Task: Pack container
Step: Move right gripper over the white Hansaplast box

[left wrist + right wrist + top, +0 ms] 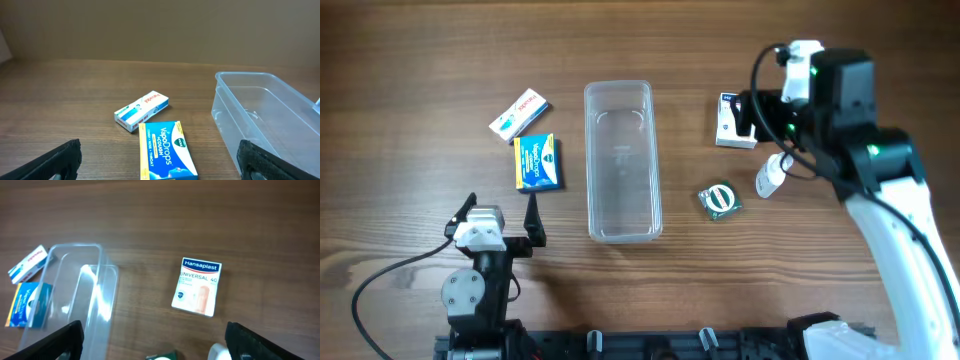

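The container is a clear, long plastic tub lying empty at mid-table; it also shows in the left wrist view and the right wrist view. My left gripper is open and empty near the front edge, left of the tub, with a blue VapoDrops box just ahead of its fingers. My right gripper is open and empty, held above the table right of the tub and over a white Hansaplast box, which it partly hides in the overhead view.
A small white box with blue and red print lies beyond the blue box. A green packet with a round white mark and a small white bottle lie right of the tub, under the right arm.
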Action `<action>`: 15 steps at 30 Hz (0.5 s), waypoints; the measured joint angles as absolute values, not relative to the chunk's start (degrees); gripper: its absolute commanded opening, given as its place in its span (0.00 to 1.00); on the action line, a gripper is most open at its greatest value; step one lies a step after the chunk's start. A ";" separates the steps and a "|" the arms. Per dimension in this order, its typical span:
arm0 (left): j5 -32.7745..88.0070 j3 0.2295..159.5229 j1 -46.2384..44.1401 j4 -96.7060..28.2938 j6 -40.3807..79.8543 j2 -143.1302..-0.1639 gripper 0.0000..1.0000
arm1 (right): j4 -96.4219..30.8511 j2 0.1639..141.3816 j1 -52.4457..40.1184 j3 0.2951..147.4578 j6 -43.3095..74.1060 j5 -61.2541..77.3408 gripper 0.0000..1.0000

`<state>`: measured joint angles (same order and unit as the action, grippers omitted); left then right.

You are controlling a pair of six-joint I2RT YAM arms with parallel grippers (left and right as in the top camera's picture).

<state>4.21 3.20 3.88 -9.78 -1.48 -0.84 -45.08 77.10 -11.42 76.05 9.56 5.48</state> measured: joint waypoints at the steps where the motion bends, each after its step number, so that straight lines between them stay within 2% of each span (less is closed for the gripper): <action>1: 4.21 3.20 3.88 -9.80 -1.48 -0.84 1.00 | -45.23 78.48 -11.49 76.73 9.58 5.30 0.92; 9: 4.21 3.20 3.88 -9.80 -1.48 -0.84 1.00 | -48.16 91.96 -11.92 86.30 10.02 0.67 1.00; 15: 4.21 3.20 3.88 -9.80 -1.48 -0.84 1.00 | -48.40 98.52 -11.70 88.99 10.22 -2.70 1.00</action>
